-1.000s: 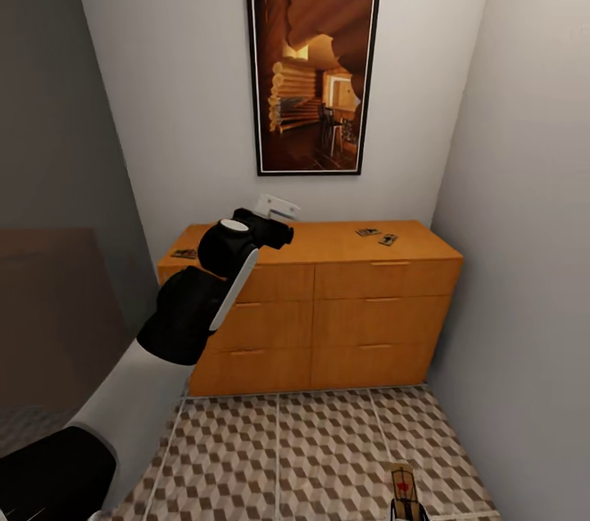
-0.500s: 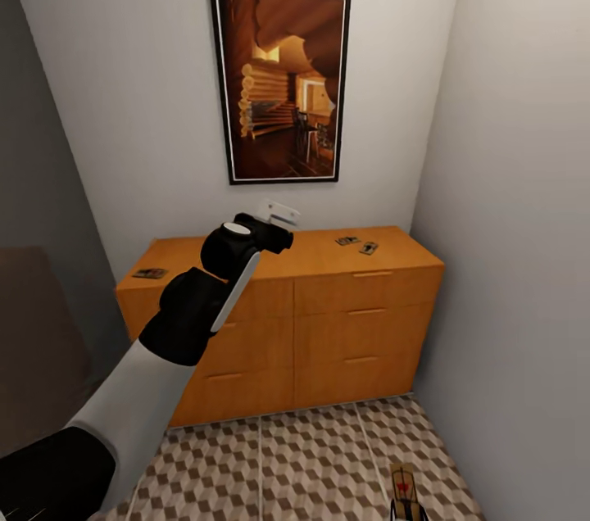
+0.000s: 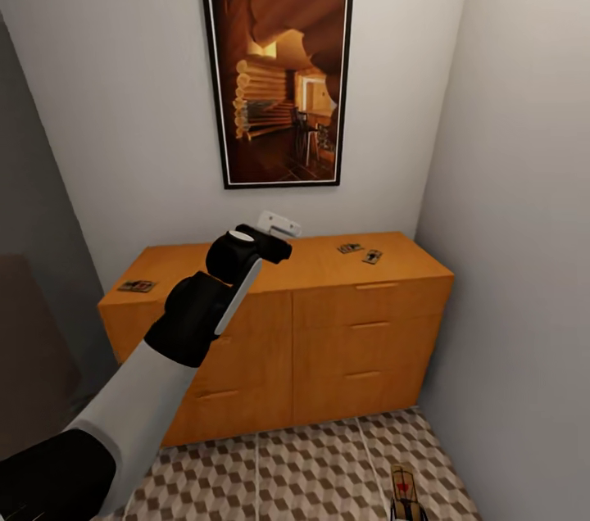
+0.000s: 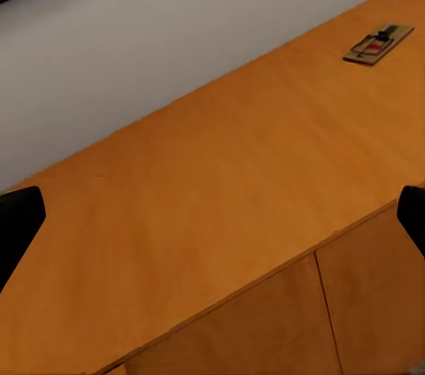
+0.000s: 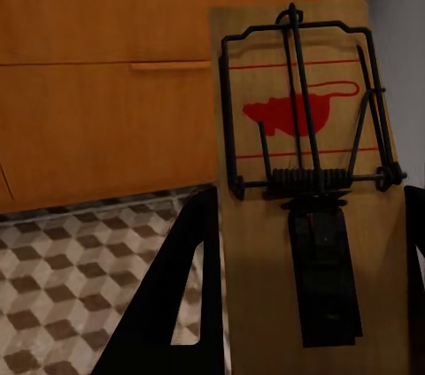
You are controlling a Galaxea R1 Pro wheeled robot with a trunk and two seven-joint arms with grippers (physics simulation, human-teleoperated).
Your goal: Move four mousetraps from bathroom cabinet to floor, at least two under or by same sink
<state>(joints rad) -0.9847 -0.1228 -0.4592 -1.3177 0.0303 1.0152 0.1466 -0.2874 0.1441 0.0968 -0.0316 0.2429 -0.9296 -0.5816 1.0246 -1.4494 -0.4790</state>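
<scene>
1. A mousetrap (image 5: 305, 189) sits pinched between the right gripper's (image 5: 305, 304) dark fingers (image 5: 181, 295); its wooden board, wire bar and red spot face the right wrist camera. In the head view the same trap (image 3: 405, 487) shows at the bottom edge, above the tiled bathroom floor (image 3: 311, 472).

2. Three more mousetraps lie flat on the cabinet (image 3: 328, 324) top: a pair (image 3: 350, 247) (image 3: 372, 256) close together near its right end, and a single one (image 3: 136, 286) at the far left end, well apart from them.

3. The left wrist view looks down on the cabinet's bare wooden top (image 4: 221, 207), with one trap (image 4: 378, 43) lying near the wall. The left gripper's (image 4: 212, 216) dark fingertips (image 4: 18, 225) stand spread wide at the opposite edges of that view, holding nothing.

4. In the head view the left arm (image 3: 197, 308) is raised in front of the cabinet, its wrist level with the top's front edge.

5. The cabinet stands against the back wall in a narrow corner, drawer fronts shut, under a framed picture (image 3: 277, 80) of a log interior.
</scene>
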